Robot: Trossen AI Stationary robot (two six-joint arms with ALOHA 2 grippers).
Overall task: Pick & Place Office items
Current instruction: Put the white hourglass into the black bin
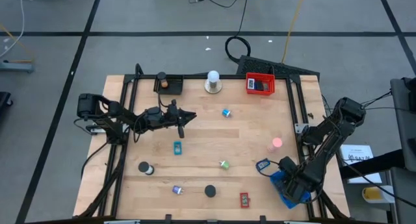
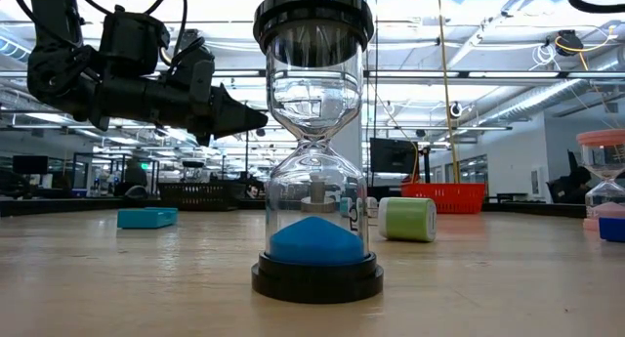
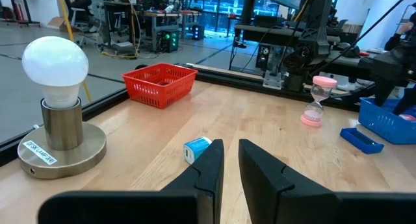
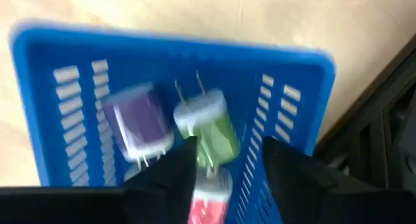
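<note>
Small office items lie scattered on the wooden table (image 1: 195,139): a blue piece (image 1: 226,112), a green one (image 1: 224,164), a black cylinder (image 1: 210,191) and a red piece (image 1: 244,199). My right gripper (image 4: 224,169) points down into the blue tray (image 4: 39,87) at the near right. It is open over a purple plug (image 4: 138,123), a green plug (image 4: 209,130) and a red-and-white piece (image 4: 211,198) on the tray floor. The red-and-white piece lies between the fingers, apart from both. My left gripper (image 3: 231,162) hangs level above the table's left half, fingers nearly together, with nothing between them.
A red tray (image 1: 260,85), a black tray (image 1: 169,83) and a white bulb on a round base (image 1: 212,81) stand along the far edge. A pink hourglass (image 1: 277,143) and a flat blue piece (image 1: 263,164) sit near the blue tray. A blue hourglass (image 2: 314,181) stands close to the low camera.
</note>
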